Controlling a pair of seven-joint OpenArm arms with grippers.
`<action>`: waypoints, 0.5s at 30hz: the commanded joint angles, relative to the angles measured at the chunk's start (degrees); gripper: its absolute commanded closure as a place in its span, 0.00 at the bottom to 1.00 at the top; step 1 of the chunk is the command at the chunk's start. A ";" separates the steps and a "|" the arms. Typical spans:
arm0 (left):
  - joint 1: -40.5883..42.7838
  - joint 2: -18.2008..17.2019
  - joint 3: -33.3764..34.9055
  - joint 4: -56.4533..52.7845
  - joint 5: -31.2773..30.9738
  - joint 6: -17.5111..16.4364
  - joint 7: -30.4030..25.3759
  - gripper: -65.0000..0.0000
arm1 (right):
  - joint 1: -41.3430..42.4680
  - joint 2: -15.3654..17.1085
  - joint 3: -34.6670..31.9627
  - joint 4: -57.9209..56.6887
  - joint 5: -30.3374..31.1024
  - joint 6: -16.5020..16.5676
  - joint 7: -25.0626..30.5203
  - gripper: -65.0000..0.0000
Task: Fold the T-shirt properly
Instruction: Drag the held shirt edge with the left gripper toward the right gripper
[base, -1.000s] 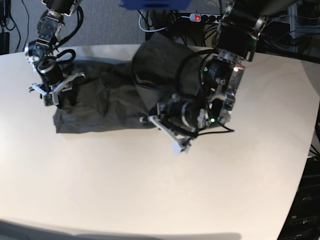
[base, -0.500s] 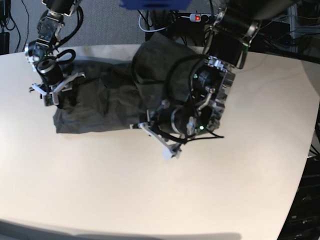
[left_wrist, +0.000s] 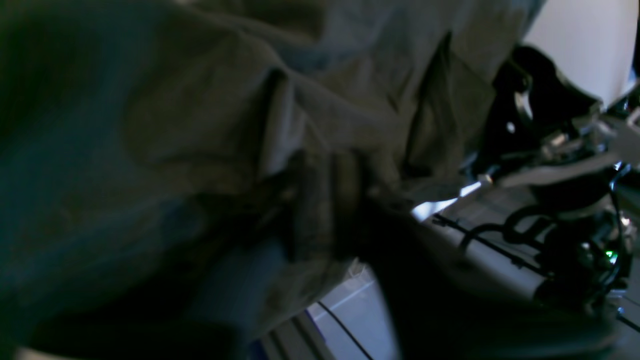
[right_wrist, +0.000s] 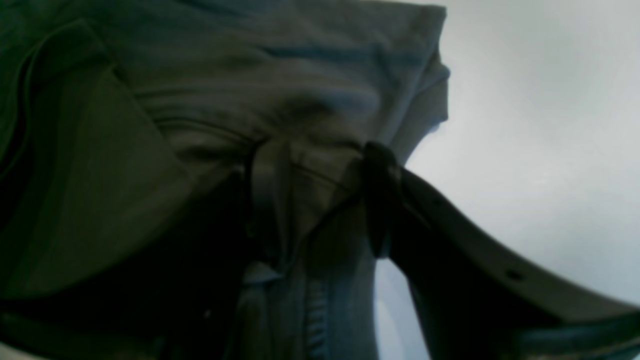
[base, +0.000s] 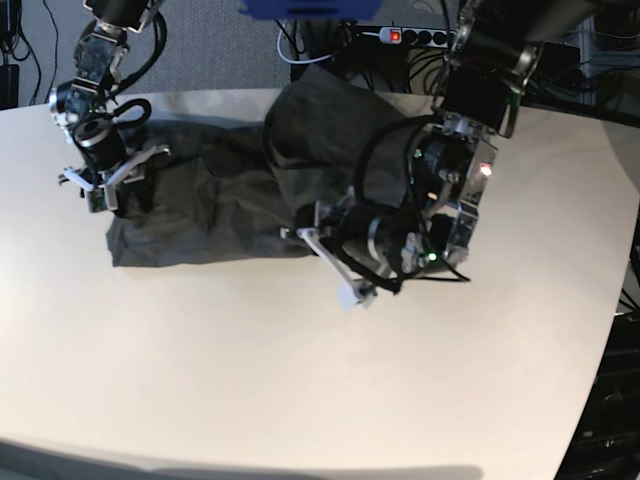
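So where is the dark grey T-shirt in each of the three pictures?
Base view: the T-shirt lies across the far part of the table, from the left to the middle.
Left wrist view: it fills the left and middle of the picture, close up and blurry.
Right wrist view: it fills the left and top, with pale table on the right.
Shared landmark: the pale table.

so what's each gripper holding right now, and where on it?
Right gripper: T-shirt at its end edge. Left gripper: hold cannot be told.
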 joint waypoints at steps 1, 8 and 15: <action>-1.19 -0.70 -0.26 0.98 -0.62 -0.22 -0.23 0.68 | -0.38 0.30 0.05 -0.13 -3.50 0.58 -4.31 0.63; -1.19 -2.02 -0.26 1.07 -0.62 -0.39 -0.31 0.31 | -0.38 0.30 0.05 -0.13 -3.59 0.58 -4.31 0.63; -1.19 -1.75 0.27 0.28 -0.62 -0.48 -3.48 0.31 | -0.38 0.30 0.05 -0.13 -3.59 0.58 -4.31 0.63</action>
